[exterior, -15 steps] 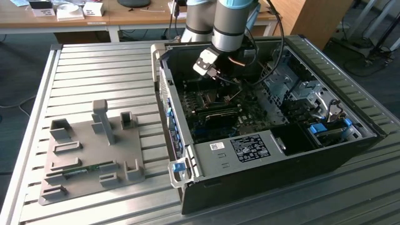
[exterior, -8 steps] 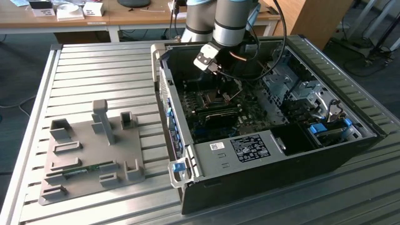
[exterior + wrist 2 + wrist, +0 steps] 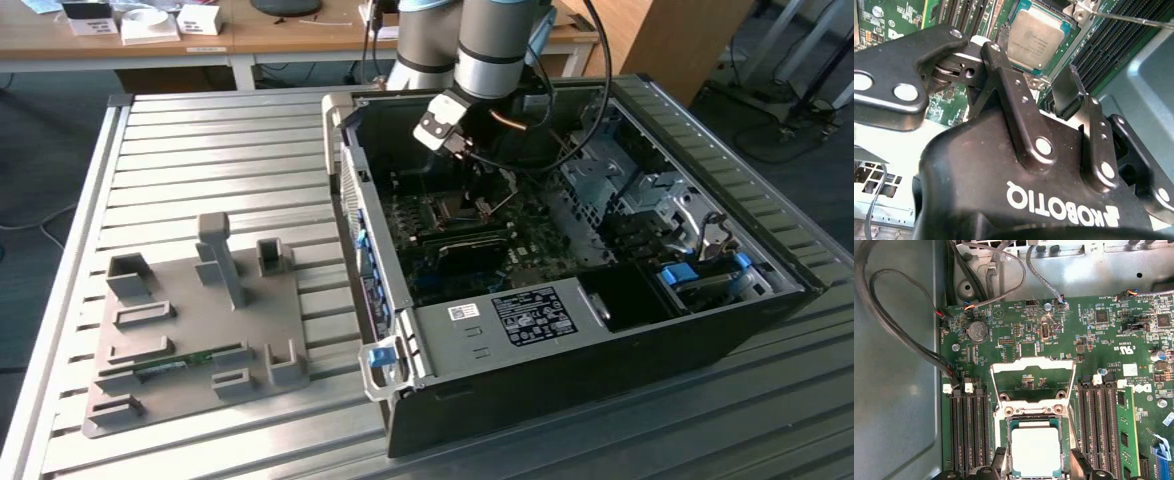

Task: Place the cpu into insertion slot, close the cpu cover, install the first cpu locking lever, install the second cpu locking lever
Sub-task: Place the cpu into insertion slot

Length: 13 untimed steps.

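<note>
Inside the open computer case (image 3: 587,375), the cpu (image 3: 1035,450) already lies flat in the insertion slot (image 3: 1004,436) — a matte, pale silvery square in a teal-edged seat. Step one looks done. The cpu cover (image 3: 1034,362), a thin bright metal frame with a square opening, lies hinged open over the green board, so closing it and latching both levers are not yet done. The gripper (image 3: 1037,456) hangs with black fingers spread either side of the chip — holding nothing.

Arm (image 3: 497,45) pointing down w/ jaws spread apart, empty.
</note>
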Available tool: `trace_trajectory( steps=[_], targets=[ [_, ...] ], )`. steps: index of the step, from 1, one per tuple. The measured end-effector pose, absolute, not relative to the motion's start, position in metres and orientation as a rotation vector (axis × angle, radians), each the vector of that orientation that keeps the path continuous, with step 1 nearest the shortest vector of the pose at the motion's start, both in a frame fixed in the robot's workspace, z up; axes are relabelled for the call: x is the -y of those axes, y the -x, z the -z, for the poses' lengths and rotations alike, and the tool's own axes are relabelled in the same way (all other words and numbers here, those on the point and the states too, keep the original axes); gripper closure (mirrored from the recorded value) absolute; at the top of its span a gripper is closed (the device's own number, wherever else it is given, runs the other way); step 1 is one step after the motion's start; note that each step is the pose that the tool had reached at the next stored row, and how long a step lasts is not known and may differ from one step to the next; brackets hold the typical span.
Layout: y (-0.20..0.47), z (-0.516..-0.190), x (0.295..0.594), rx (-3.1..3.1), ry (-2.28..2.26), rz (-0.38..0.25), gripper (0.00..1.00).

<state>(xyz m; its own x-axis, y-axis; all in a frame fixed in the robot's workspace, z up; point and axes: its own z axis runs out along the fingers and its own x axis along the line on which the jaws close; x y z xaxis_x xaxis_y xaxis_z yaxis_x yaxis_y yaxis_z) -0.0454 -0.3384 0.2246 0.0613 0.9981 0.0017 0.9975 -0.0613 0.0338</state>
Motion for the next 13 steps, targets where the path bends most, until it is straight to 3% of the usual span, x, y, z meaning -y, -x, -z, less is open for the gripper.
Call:
trace_trajectory(
  steps=[3, 4, 5, 7, 11, 13],
  targets=[
    [0.0454, -0.2246, 0.3384, -2.136, -2.271, -0.038, 0.40],
    [0.0454, -0.2246, 0.3384, -2.136, -2.271, -0.038, 0.47],
    [0.0454, -0.2246, 0.3384, -2.136, -2.271, -0.038, 0.47],
    [0.0454, -0.2246, 0.3384, -2.136, -2.271, -0.038, 0.59],
    [0.0453, -0.2246, 0.3384, -2.136, -2.271, -0.038, 0.71],
    [0.0453, -0.2246, 0.3384, -2.136, -2.271, -0.038, 0.83]
  ],
)
